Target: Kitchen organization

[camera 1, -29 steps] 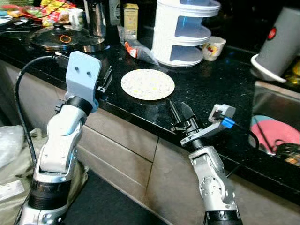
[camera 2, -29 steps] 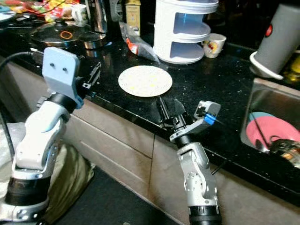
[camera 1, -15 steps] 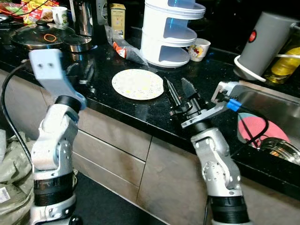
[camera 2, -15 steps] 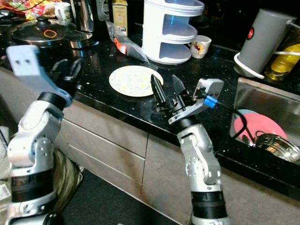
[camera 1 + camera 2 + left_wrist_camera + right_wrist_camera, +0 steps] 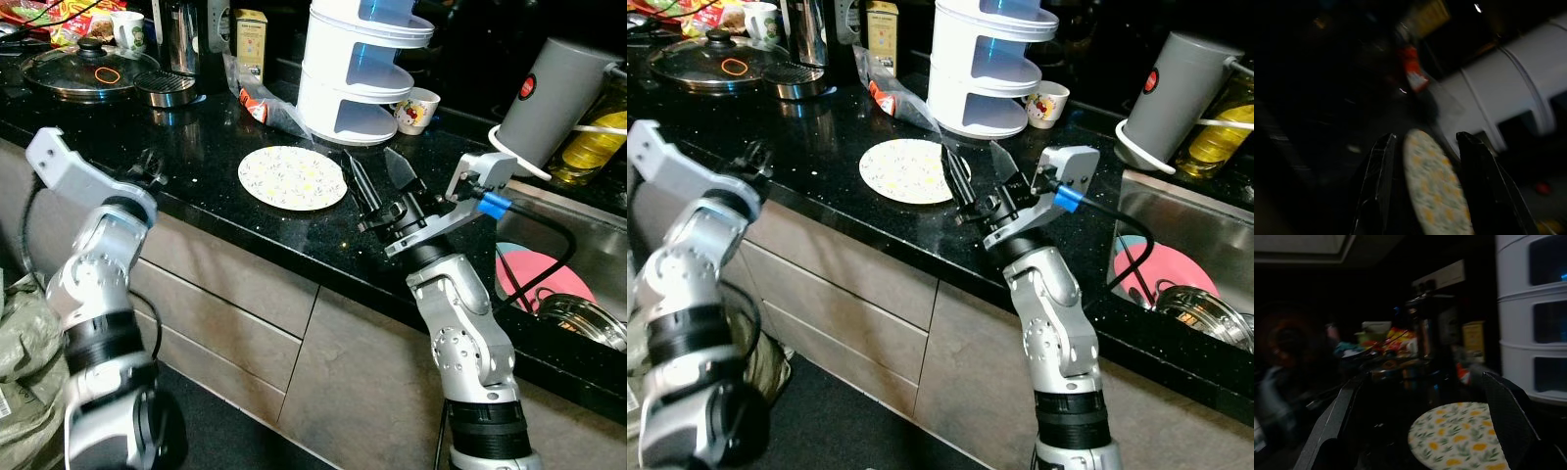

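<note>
Floral plate [image 5: 292, 177] flat on the black counter [image 5: 245, 215], before the white tiered rack [image 5: 364, 69]. Right gripper [image 5: 377, 178] just beside its rim, fingers spread, empty. Head views show sink [image 5: 578, 284]. Left gripper [image 5: 1425, 147] parted; wrist view dark, blurred.

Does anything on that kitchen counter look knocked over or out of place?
Nothing looks knocked over: the grey appliance at the far right stands upright beside the sink. A crumpled wrapper does lie loose behind the flowered plate, which sits flat.
</note>
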You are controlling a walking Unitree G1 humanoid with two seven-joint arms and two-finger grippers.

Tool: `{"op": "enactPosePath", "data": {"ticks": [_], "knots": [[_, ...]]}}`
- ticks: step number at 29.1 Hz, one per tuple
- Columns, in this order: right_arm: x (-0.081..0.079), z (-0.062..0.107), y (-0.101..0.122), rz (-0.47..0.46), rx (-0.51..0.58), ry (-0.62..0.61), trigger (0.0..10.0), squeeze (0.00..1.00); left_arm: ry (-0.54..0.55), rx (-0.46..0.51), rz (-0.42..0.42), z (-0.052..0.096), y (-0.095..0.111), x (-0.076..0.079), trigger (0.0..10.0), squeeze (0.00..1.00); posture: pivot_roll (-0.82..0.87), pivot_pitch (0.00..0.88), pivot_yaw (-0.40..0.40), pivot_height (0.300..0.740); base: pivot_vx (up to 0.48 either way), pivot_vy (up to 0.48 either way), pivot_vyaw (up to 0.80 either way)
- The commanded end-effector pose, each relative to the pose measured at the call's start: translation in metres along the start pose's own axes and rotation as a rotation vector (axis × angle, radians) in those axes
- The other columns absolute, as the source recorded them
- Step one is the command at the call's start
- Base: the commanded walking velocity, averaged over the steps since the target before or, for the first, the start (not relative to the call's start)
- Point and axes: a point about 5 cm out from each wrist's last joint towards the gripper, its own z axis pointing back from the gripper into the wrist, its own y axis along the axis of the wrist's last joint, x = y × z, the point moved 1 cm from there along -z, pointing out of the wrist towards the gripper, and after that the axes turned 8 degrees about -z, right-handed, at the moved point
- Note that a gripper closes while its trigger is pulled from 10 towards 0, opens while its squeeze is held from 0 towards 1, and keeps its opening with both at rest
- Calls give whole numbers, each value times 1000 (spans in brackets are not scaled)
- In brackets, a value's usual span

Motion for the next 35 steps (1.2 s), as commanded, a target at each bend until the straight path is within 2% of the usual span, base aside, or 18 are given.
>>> {"op": "enactPosePath", "data": {"ticks": [1, 6, 7, 10, 14, 19, 27, 30, 35], "knots": [[-2, 5, 0, -7, -23, 17, 10000, 0, -48, -57, 12, -5, -7, 10, 10000, 0, 180, 0, -121, 740, 0, 0, 0], [-7, 9, 1, -14, -46, 53, 10000, 0, -122, -207, 29, -11, -29, 30, 10000, 0, 154, 0, -117, 740, 0, 0, 0], [-6, 10, 2, -11, -49, 51, 10000, 0, -114, -266, 21, -12, -38, 30, 10000, 0, 151, 0, -116, 740, 0, 0, 0], [-5, 9, 4, -3, -50, 49, 10000, 0, -73, -314, 20, -12, -45, 27, 10000, 0, 150, 0, -117, 740, 0, 0, 0], [-4, 10, 6, 1, -52, 48, 10000, 0, -51, -323, 26, -12, -47, 25, 10000, 0, 148, 0, -122, 740, 0, 0, 0], [1, 11, 8, 8, -62, 38, 10000, 0, 33, -315, 18, -12, -40, 15, 10000, 0, 151, 0, -125, 740, 0, 0, 0], [-1, 12, 5, 12, -94, 59, 10000, 0, 80, -257, 11, -10, -23, 16, 10000, 0, 155, 0, -125, 740, 0, 0, 0], [-1, 15, -1, 56, -145, 64, 10000, 0, 118, -279, 37, -7, -28, 6, 10000, 0, 151, 0, -124, 740, 0, 0, 0], [3, 18, -6, 54, -166, 36, 10000, 0, 143, -319, 62, -5, -36, -1, 10000, 0, 148, 0, -125, 740, 0, 0, 0]]}}
